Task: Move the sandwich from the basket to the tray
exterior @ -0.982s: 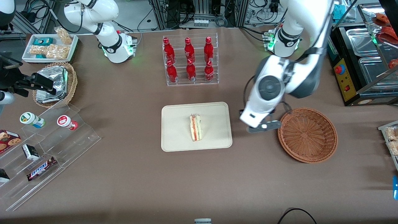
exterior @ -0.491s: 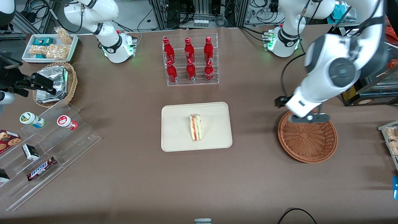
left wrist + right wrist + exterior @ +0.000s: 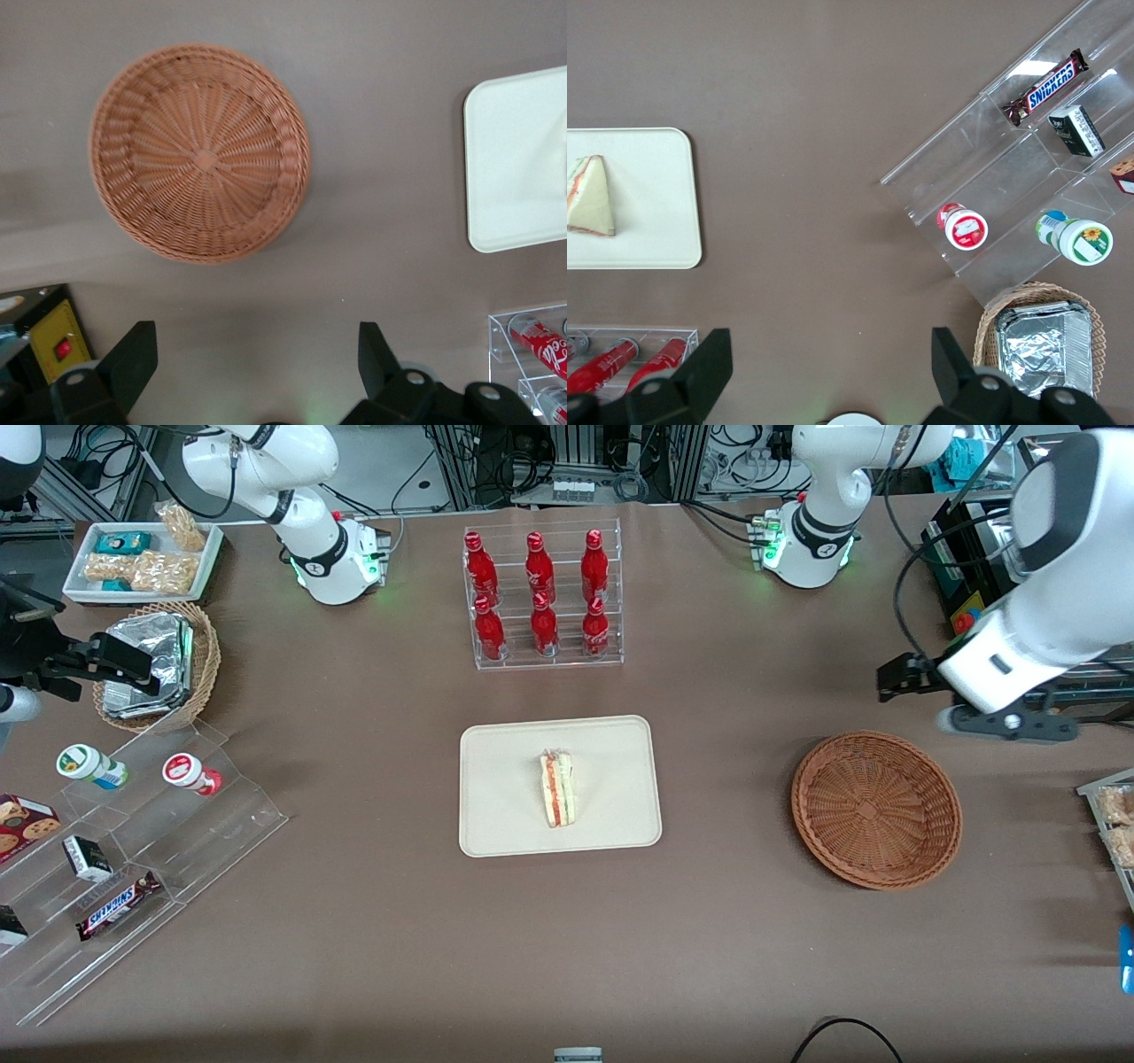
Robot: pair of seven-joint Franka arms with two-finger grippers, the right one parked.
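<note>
The sandwich [image 3: 558, 788], a pale wedge with red and green layers, lies on the beige tray [image 3: 496, 779] in the middle of the table; the right wrist view also shows the sandwich [image 3: 589, 197] on the tray [image 3: 656, 195]. The reddish-brown basket [image 3: 877, 810] sits empty toward the working arm's end. My gripper [image 3: 899, 679] hangs high above the table, a little farther from the front camera than the basket and off toward the working arm's end. In the left wrist view the gripper [image 3: 255, 341] is open with nothing between its fingers, with the basket [image 3: 202, 155] and a tray corner [image 3: 518, 159] below.
A clear rack of red bottles [image 3: 542, 598] stands farther back than the tray. A black box with a red button [image 3: 983, 629] is near my gripper. Toward the parked arm's end are a tan basket of foil packets [image 3: 159, 664], a stepped acrylic shelf [image 3: 133, 841] and a white snack tray [image 3: 142, 558].
My arm has swung from between tray and basket, over the basket, out toward the working arm's end. The sandwich has stayed on the tray.
</note>
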